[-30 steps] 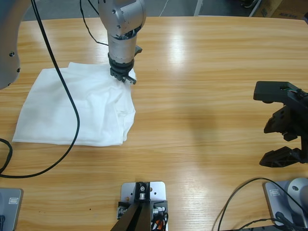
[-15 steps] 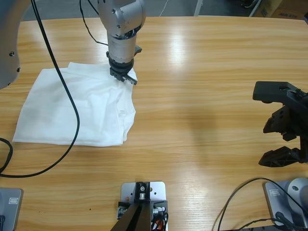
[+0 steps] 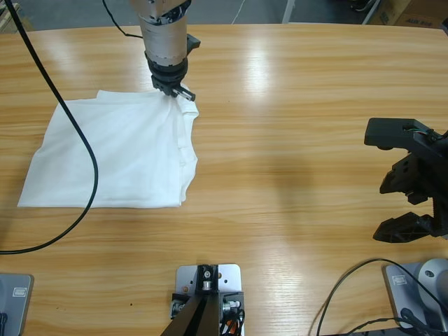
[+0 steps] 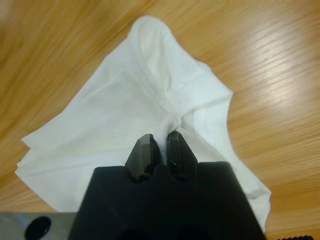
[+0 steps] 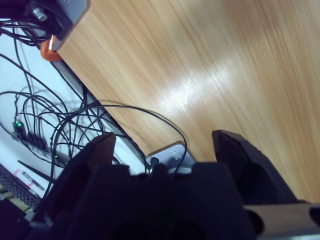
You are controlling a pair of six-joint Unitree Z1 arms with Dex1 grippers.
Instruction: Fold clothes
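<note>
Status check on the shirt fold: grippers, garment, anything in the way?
Left gripper shut on T-shirt fabric at its far right corner. Right gripper open, idle. Nothing in the way on table.

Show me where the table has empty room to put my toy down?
Bare wood lies between the white T-shirt and the right hand, across the table's middle and far side. The near-left is crowded: the shirt, pinched by the left hand, and a black cable.

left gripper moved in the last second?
Yes. The left gripper, pinching the T-shirt, moved toward the table's far edge, dragging that corner along.
</note>
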